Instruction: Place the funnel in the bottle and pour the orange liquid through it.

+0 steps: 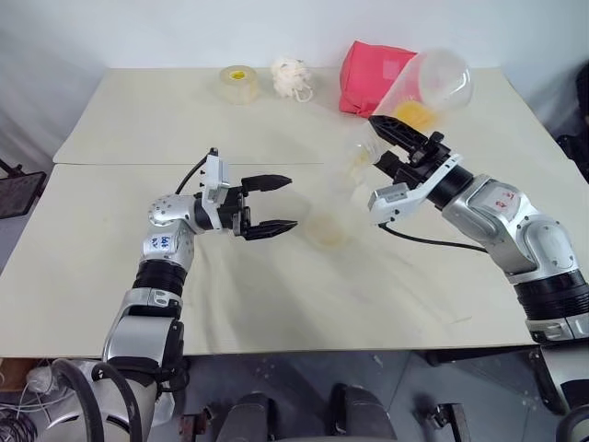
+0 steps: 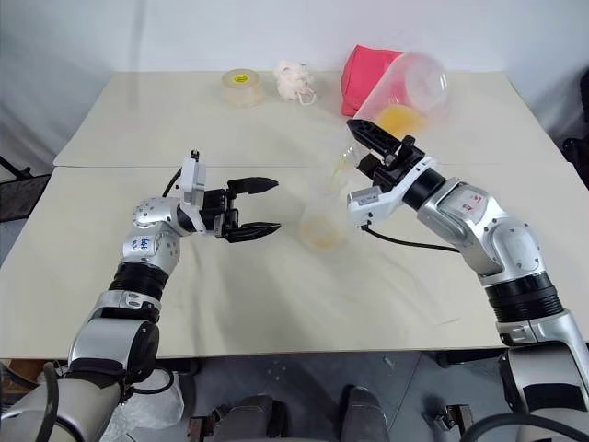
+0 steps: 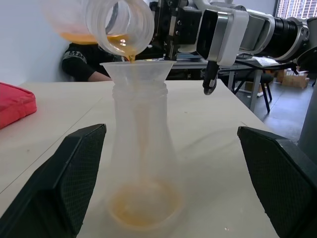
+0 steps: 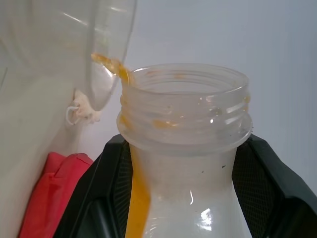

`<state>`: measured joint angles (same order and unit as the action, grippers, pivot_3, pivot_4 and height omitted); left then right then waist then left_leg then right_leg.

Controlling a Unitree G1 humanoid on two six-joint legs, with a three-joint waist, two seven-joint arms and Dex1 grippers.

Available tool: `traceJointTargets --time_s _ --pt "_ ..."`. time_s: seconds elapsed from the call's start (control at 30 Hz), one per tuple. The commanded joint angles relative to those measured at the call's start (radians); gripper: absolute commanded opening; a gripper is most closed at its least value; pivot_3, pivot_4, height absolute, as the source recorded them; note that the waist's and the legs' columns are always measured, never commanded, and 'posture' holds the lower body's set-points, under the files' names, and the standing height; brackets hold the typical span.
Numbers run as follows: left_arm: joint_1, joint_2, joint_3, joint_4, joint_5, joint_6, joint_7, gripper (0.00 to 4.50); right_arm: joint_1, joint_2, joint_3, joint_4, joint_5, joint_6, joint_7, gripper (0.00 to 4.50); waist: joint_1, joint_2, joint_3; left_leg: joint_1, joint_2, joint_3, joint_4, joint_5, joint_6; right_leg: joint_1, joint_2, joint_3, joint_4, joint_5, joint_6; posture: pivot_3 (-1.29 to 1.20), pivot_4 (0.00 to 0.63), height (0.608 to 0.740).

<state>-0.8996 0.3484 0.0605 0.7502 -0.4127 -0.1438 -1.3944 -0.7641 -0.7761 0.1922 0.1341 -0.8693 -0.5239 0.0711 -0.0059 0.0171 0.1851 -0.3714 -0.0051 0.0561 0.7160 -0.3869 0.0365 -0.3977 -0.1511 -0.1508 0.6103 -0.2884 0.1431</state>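
The right gripper [image 2: 366, 138], clenched on a clear round-bellied flask [image 2: 412, 89], should tip slowly so orange liquid [image 3: 121, 45] enters the small clear plastic funnel [image 3: 137, 74] seated in the frosted bottle [image 3: 143, 163] mid-table, left gripper [image 1: 276, 203] released beside it

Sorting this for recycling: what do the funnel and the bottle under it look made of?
Funnel: likely thin clear plastic, smooth; the neck shows through it. Bottle: seemingly frosted whitish plastic with a moulded threaded neck; orange liquid shows hazily through its wall.

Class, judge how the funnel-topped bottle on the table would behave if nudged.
The bottle is probably light, since only a shallow pool of orange liquid lies at its base. It likely tips easily, being tall with the funnel perched loosely on top.
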Motion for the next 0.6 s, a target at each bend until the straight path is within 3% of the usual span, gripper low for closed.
traceJointTargets --time_s 0.03,0.6 --pt "-0.012 -0.003 0.009 -0.045 -0.002 0.000 0.002 4.50 -0.030 -0.027 -0.011 -0.010 -0.012 -0.020 -0.036 2.41 0.001 0.000 0.000 0.000 0.000 0.000 0.000 0.000 0.000 0.000 0.000 0.000 0.000 0.000 0.000 0.00 0.150 0.740" --pt "-0.019 -0.007 0.009 -0.034 0.001 -0.002 0.006 4.50 -0.087 -0.068 0.026 0.051 -0.097 -0.102 -0.102 2.41 0.000 0.000 0.000 0.000 0.000 0.000 0.000 0.000 0.000 0.000 0.000 0.000 0.000 0.000 0.000 0.00 0.150 0.740"
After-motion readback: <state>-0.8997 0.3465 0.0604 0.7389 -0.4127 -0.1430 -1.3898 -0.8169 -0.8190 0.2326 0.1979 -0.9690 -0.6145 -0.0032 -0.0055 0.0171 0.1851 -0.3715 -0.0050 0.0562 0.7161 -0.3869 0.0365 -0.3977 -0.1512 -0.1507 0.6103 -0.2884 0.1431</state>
